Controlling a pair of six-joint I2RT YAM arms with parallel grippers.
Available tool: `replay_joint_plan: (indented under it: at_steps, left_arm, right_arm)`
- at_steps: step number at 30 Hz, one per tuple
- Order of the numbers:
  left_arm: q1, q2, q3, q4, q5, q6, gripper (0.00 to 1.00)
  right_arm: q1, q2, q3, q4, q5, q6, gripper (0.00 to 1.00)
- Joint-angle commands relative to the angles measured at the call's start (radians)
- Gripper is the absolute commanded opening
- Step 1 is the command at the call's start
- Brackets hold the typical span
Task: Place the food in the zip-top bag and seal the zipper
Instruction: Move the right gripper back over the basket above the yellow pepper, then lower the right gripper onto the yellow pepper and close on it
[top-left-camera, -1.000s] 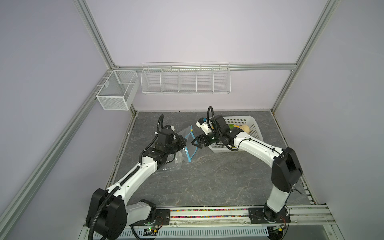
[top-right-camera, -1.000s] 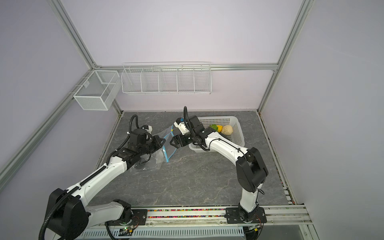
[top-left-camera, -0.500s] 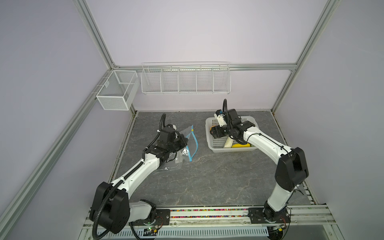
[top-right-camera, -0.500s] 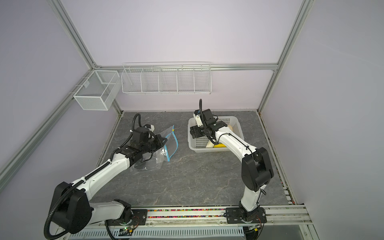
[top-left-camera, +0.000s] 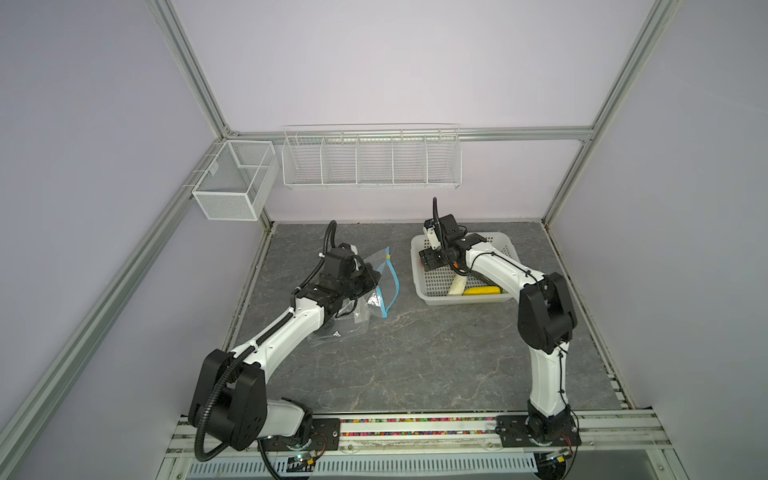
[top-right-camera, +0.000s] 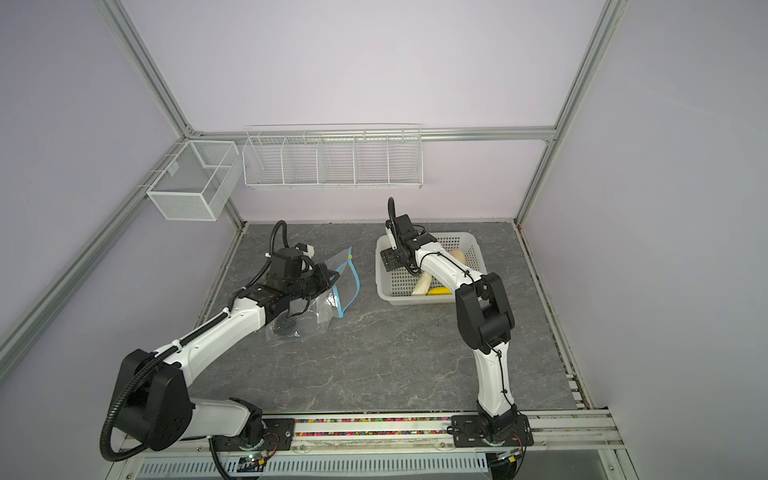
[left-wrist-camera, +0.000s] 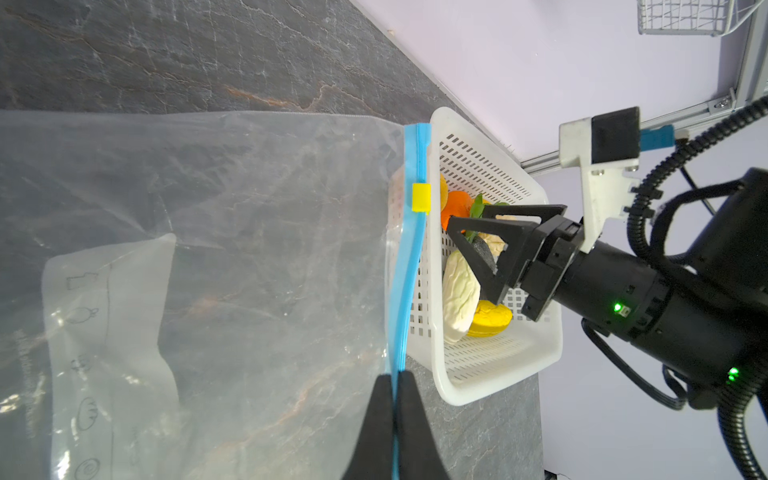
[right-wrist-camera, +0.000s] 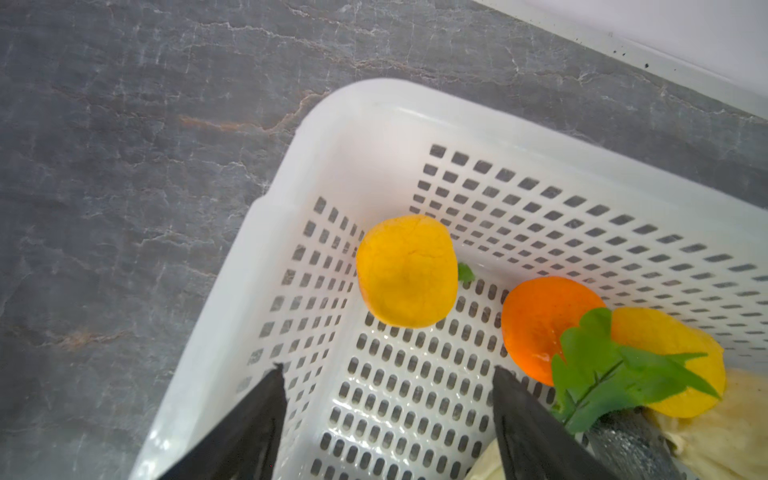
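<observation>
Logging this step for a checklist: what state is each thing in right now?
Left hand, shut on the bag at its zipper.
Right hand, open, empty, inside the basket.
Bag, mouth edge held up.
Zipper, seemingly unzipped, slider near one end.
Food, loose in the basket, none gripped.

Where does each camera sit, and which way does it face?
Both top views: high above the base rail, looking down on the table, whole left arm, right arm.
Left wrist: behind the left claw, shut on the zipper, looking across the zip-top bag to the basket.
Right wrist: above the open right claw, looking down into the basket.
Shared: both wrist views show the basket and the orange.
</observation>
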Motion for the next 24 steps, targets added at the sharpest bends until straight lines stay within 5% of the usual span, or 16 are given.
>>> replay_joint_plan:
  at_steps: [1, 24]
  left_arm:
    - [-0.006, 0.007, 0.025, 0.022, 0.007, 0.005, 0.00]
    - [-0.012, -0.005, 0.004, 0.036, 0.012, -0.002, 0.00]
  right_arm:
    - [-0.011, 0.033, 0.053, -0.017, 0.023, -0.027, 0.79]
    - [-0.014, 0.226, 0.244, -0.074, 0.020, -0.038, 0.79]
